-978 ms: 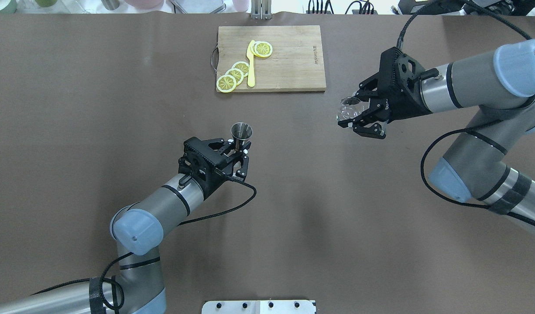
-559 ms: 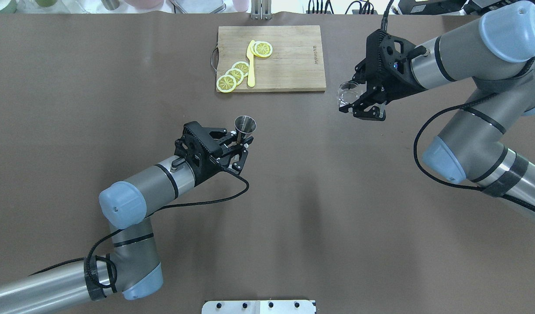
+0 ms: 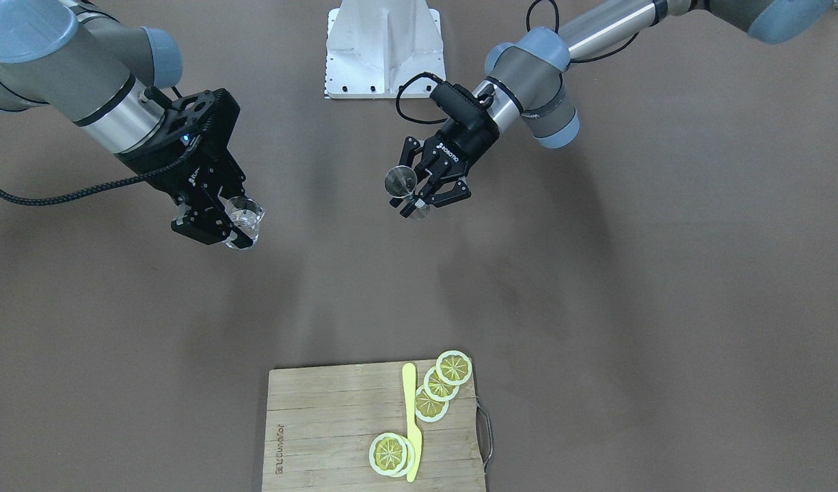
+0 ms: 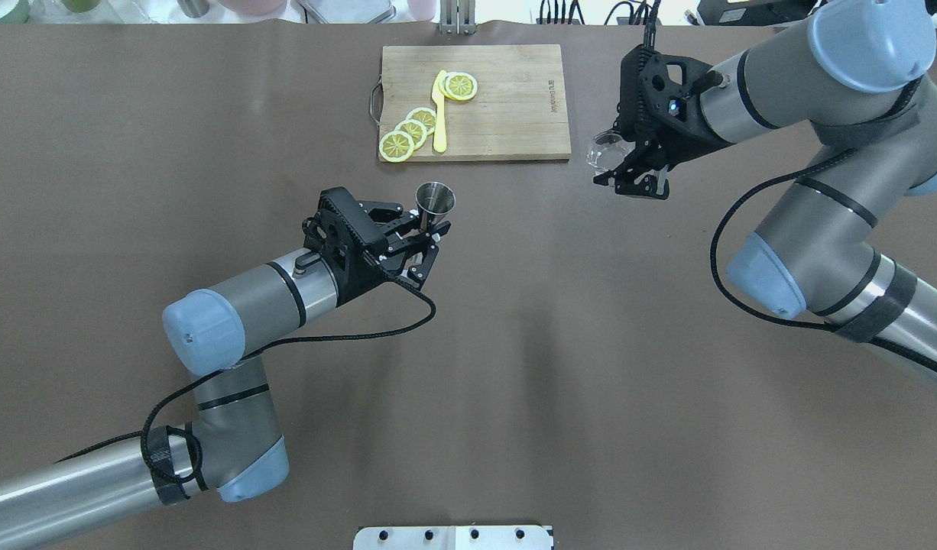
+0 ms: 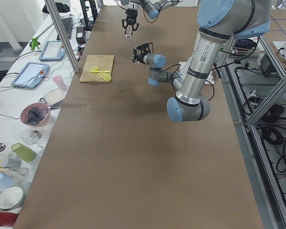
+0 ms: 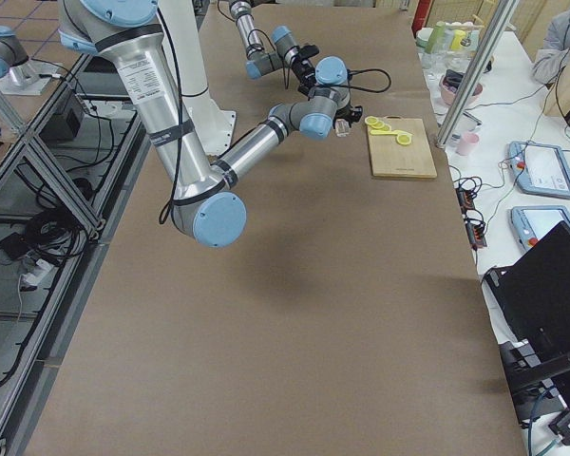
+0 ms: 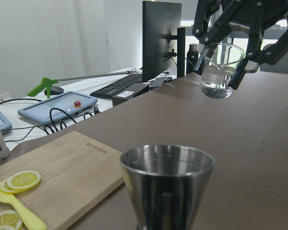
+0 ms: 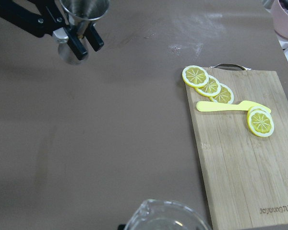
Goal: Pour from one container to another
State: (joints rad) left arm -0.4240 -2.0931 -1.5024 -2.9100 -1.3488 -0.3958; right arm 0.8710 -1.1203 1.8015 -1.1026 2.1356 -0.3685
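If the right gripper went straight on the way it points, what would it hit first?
Probably the bare table, between the jigger and the cutting board; depth is uncertain.

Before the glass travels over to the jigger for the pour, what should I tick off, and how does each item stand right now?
1. Right gripper shut on the glass, clear liquid inside: ok.
2. Left gripper shut on the jigger at its waist, mouth up: ok.
3. Glass above the jigger's mouth: not ok, they are well apart.
4. Jigger empty: cannot tell.
5. Nothing between the two; the cutting board lies off that line: ok.
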